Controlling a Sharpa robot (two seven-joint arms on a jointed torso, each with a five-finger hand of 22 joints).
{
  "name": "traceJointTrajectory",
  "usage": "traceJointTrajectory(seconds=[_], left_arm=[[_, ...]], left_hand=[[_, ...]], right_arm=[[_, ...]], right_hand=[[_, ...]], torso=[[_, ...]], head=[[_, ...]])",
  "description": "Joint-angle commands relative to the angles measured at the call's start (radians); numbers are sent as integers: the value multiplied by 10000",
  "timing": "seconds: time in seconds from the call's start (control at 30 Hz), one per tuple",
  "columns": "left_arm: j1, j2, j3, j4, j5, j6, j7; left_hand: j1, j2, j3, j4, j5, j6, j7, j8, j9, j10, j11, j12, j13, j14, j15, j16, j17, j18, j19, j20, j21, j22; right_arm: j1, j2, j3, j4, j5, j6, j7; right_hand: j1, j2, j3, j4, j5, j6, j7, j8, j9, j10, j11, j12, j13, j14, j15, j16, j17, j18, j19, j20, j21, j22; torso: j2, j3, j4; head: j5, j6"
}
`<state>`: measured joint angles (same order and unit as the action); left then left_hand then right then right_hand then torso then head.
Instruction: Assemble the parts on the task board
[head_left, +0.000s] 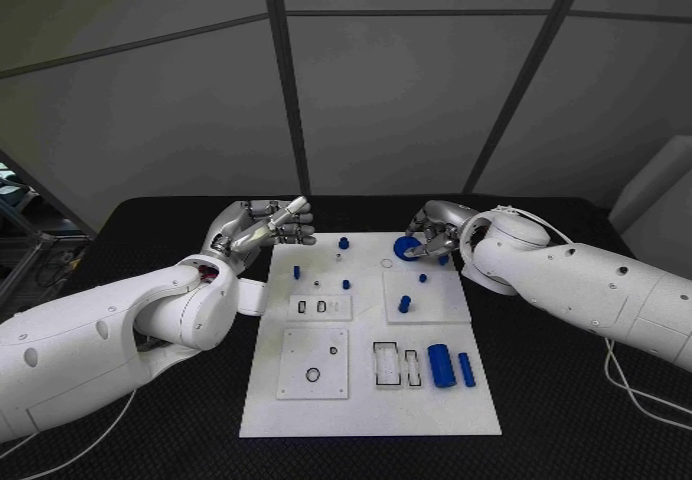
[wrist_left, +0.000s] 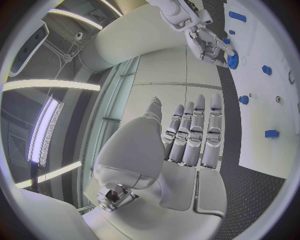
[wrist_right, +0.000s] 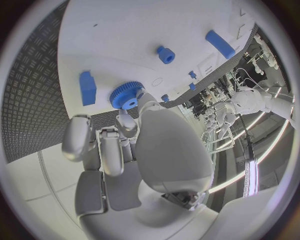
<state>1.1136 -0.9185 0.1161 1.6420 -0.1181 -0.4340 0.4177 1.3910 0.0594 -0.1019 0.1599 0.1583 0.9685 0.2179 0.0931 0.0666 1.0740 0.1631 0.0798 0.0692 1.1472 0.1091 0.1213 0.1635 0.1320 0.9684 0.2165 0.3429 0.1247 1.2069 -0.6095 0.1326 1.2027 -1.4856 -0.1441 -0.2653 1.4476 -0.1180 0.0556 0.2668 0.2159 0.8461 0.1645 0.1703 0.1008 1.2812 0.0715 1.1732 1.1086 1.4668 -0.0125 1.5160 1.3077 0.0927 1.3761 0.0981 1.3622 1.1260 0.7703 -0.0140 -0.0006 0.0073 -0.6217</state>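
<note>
The right hand (head_left: 436, 236) pinches a blue gear (wrist_right: 127, 95) at its fingertips, over the board's (head_left: 369, 400) far right edge. The left hand (head_left: 267, 228) holds nothing, fingers straight and side by side, at the far left corner. Blue pegs (head_left: 441, 365) stand on the board.

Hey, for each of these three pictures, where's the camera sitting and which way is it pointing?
Head view: on the robot's head, looking down at the white board; both arms show.
Left wrist view: behind the left hand, fingers straight and empty.
Right wrist view: behind the right hand, which holds the blue gear.
All three show that gear.
</note>
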Motion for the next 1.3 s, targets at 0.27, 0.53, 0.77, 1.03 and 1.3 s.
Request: traceJointTrajectory(seconds=[0.27, 0.53, 0.77, 1.03, 1.3], left_arm=[[17, 0, 9, 2, -3, 130, 11], [17, 5, 9, -1, -3, 137, -13], [17, 3, 9, 12, -3, 214, -105], [18, -34, 9, 25, -3, 249, -181], [19, -84, 10, 45, -5, 299, -254]], left_hand=[[-88, 31, -29, 2, -13, -5, 65, -70, -7, 3, 35, -57, -4, -17, 51, -61, 18, 502, 58, 21, -38, -20], [-86, 37, -26, 1, -13, -4, 65, -73, -7, 4, 35, -60, -3, -17, 51, -67, 22, 503, 58, 21, -40, -22], [-72, 77, -6, -9, -46, -17, 70, -105, -9, -21, 43, -93, -6, -30, 58, -113, 40, 503, 52, 27, -56, -35], [-56, 94, 6, -21, -56, -24, 69, -120, -10, -34, 45, -107, -8, -37, 61, -135, 48, 503, 50, 30, -63, -41], [-46, 103, 13, -29, -60, -31, 71, -130, -11, -46, 48, -116, -10, -43, 64, -150, 52, 502, 47, 32, -68, -45]], right_arm=[[17, -49, 1, 8, -132, 583, -99], [16, -65, 1, 43, -245, 390, -80], [15, -68, 1, 205, -676, -741, 205], [14, -141, 3, 731, -1145, -1382, 299], [15, -182, 5, 1590, -1380, -1475, 177]], right_hand=[[75, 49, 30, -61, 45, 92, -30, 76, 19, 97, 5, 138, 97, 814, 73, 68, 1512, -106, 64, 8, 58, 36], [432, 437, 314, -399, -28, 529, -78, 354, 106, 315, -54, 579, 587, 827, 30, 113, 1614, -129, 91, -22, 155, 200], [605, 834, 743, -681, -615, 1230, -267, 650, 194, 690, -198, 1138, 1211, 850, -79, 165, 1736, -158, 151, -105, 266, 399], [614, 829, 857, -800, -588, 1408, -337, 663, 192, 793, -261, 1285, 1378, 862, -135, 189, 1794, -186, 218, -157, 348, 560], [590, 789, 863, -820, -570, 1402, -335, 634, 178, 777, -263, 1273, 1368, 864, -141, 194, 1806, -189, 222, -167, 357, 574]], torso=[[0, 9, -15], [0, 6, 1], [-3, 9, -5], [-8, 1, -13], [-10, -8, -10]], head=[[21, -38], [33, -68], [63, -42], [69, -15], [77, 34]])
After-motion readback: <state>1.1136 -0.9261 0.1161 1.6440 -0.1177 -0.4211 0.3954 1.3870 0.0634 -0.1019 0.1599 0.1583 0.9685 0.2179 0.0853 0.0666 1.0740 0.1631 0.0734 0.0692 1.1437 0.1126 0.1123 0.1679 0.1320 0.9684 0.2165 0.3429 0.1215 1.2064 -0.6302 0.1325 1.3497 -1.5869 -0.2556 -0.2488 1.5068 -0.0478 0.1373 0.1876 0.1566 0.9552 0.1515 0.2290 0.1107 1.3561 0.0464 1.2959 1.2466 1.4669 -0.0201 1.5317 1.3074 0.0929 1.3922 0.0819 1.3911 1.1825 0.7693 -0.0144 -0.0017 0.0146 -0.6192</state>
